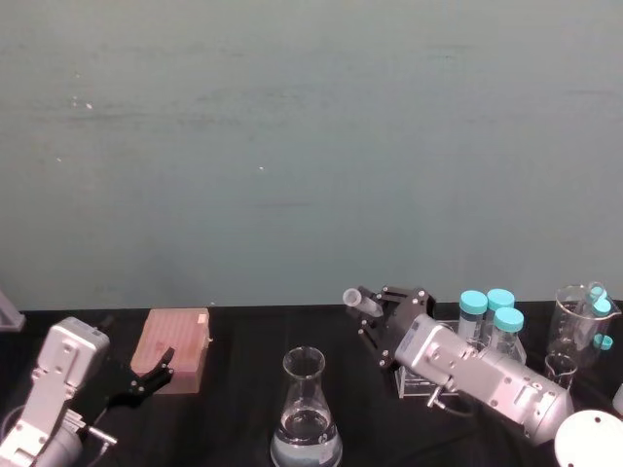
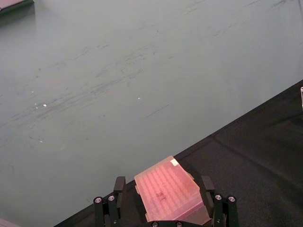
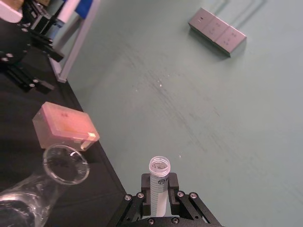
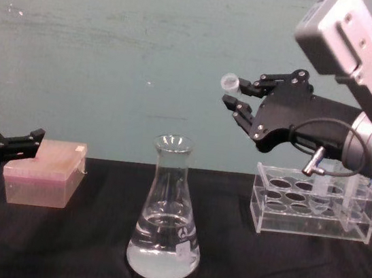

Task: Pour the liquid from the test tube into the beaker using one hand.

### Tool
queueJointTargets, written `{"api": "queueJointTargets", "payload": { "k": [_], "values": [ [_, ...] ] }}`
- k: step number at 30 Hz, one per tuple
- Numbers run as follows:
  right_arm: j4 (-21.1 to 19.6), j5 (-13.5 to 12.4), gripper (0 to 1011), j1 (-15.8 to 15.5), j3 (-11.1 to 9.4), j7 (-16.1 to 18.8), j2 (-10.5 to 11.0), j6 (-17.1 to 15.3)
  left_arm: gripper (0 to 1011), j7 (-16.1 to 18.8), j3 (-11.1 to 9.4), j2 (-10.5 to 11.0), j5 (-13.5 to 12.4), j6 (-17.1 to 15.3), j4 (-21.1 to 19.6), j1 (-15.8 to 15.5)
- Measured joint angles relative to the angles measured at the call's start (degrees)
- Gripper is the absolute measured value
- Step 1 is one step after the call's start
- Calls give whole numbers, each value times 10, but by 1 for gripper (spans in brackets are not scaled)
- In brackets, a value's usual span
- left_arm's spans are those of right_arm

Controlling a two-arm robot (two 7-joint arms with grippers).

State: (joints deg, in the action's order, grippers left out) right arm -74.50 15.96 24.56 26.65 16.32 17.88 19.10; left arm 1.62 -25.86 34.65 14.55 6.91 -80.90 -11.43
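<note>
You are looking at a lab bench: a glass beaker (image 4: 167,205), a clear tube rack (image 4: 313,214), teal-capped tubes (image 1: 492,316) and a pink tip box (image 4: 43,174) on black cloth (image 4: 89,250).

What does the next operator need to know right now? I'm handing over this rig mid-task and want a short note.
Right claw: shut on the test tube, raised and tilted, above and right of the beaker, not over its mouth.
Left claw: open, idle by the pink box.
The beaker stands mid-table and holds clear liquid.
Done: tube is in hand; I cannot tell whether it holds liquid.
Left: bring its mouth over the beaker and pour, if any is inside.
</note>
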Motion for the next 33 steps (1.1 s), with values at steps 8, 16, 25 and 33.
{"api": "queueJointTargets", "payload": {
  "k": [8,16,25,33],
  "values": [
    [-1,44,222,3,19,-16,8,18,1000,0,0,0,0,0,0,0],
    [0,99,222,11,36,-47,16,32,1000,0,0,0,0,0,0,0],
    [0,131,222,17,53,-58,23,46,1000,0,0,0,0,0,0,0],
    [1,155,222,24,66,-69,25,47,1000,0,0,0,0,0,0,0]
  ]
}}
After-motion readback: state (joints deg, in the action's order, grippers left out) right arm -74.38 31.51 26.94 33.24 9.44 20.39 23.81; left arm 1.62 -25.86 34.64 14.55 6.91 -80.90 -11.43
